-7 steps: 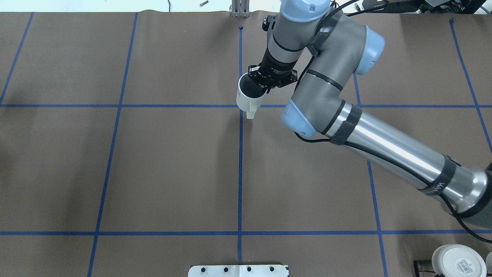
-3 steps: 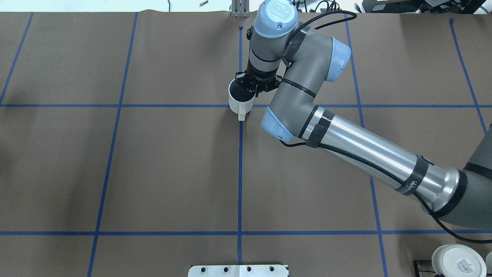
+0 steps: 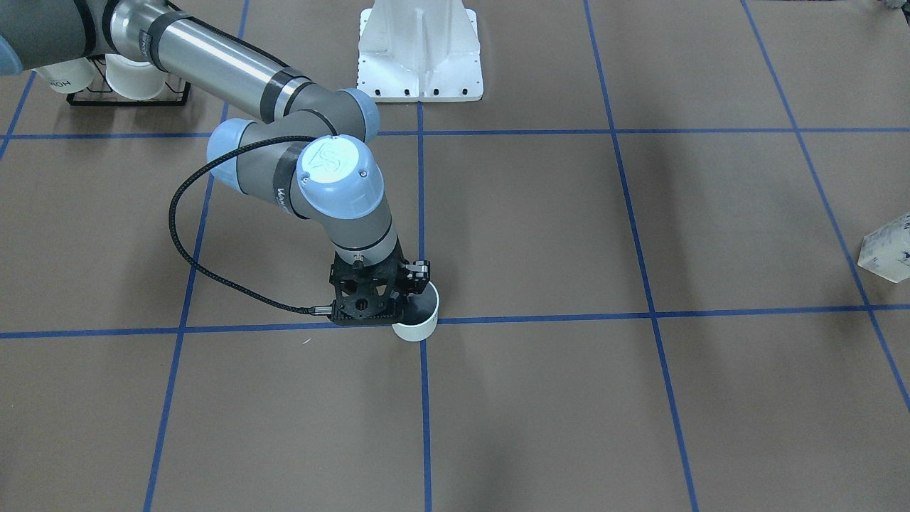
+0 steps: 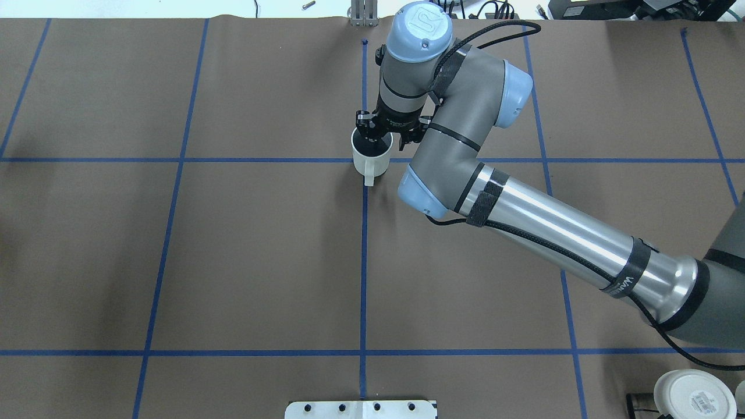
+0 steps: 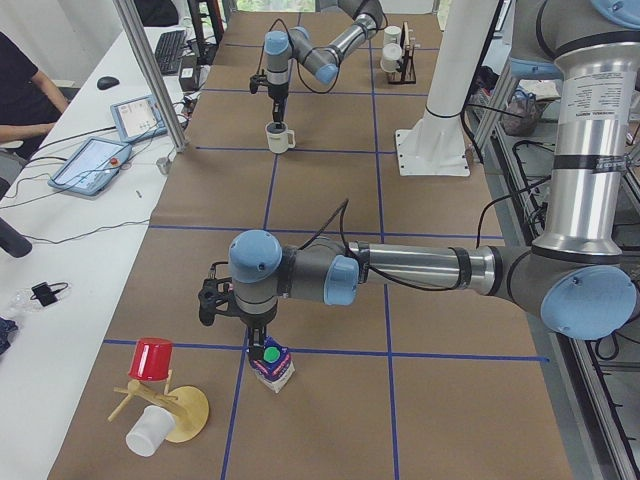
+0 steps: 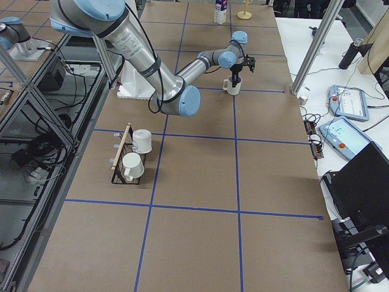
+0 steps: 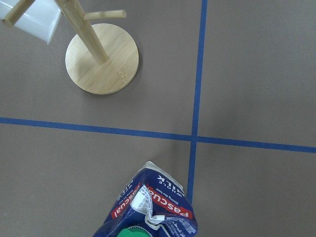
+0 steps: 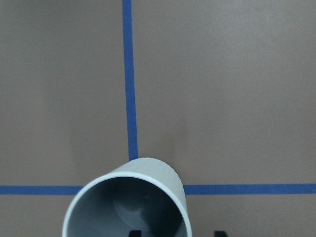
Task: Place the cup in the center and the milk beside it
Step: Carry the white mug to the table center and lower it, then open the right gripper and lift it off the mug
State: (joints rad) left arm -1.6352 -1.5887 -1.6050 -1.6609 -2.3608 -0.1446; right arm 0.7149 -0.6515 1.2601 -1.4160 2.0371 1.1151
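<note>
The white cup [image 4: 371, 158] stands upright on the crossing of two blue tape lines [image 4: 326, 160], with its handle toward the robot. It also shows in the front view [image 3: 419, 321] and in the right wrist view [image 8: 131, 207]. My right gripper [image 4: 383, 139] is opening at the cup's rim, one finger inside and one outside. The milk [image 5: 272, 365] stands far off at the table's left end, and also shows in the left wrist view [image 7: 153, 207] and the front view [image 3: 885, 256]. My left gripper [image 5: 258, 335] hangs just above its green cap. I cannot tell whether it is open or shut.
A wooden mug tree [image 5: 150, 395] with a red and a white cup stands beside the milk. A black rack with white cups [image 6: 130, 158] stands near my right arm's base. The white robot mount [image 3: 419, 50] is at the table's near edge.
My right arm brought the cup down onto the tape crossing.
</note>
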